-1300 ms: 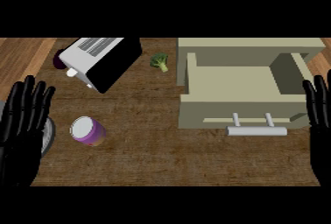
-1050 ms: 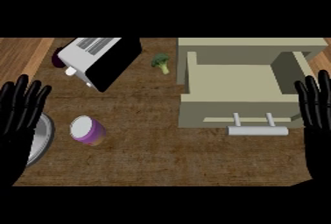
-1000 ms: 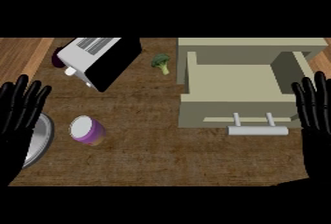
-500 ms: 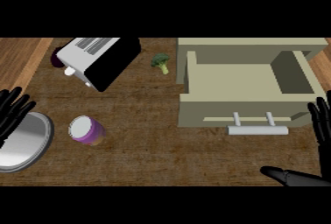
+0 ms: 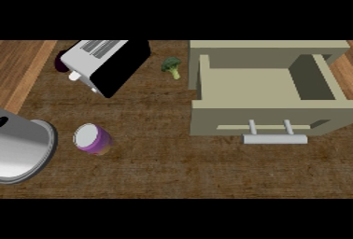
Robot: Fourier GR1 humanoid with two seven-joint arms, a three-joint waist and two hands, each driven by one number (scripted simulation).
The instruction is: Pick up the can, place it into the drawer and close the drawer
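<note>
Left on the surface, just beside the steel pan [image 5: 21, 149], the can [image 5: 92, 138] stands well apart from the open drawer [image 5: 228, 116], and with neither hand of mine in sight I cannot tell their state; a careless reach could strike the pan and topple the can.

the counter [image 5: 179, 168] looks like dark, coarse-grained wood, the drawer [image 5: 265, 122] matt beige with a pale smooth handle [image 5: 274, 138], the toaster [image 5: 103, 63] silvery metal with a glossy black side, the can [image 5: 101, 144] smooth purple under a matt white lid [image 5: 87, 135], and the left-edge pan [image 5: 24, 149] polished metal.
</note>
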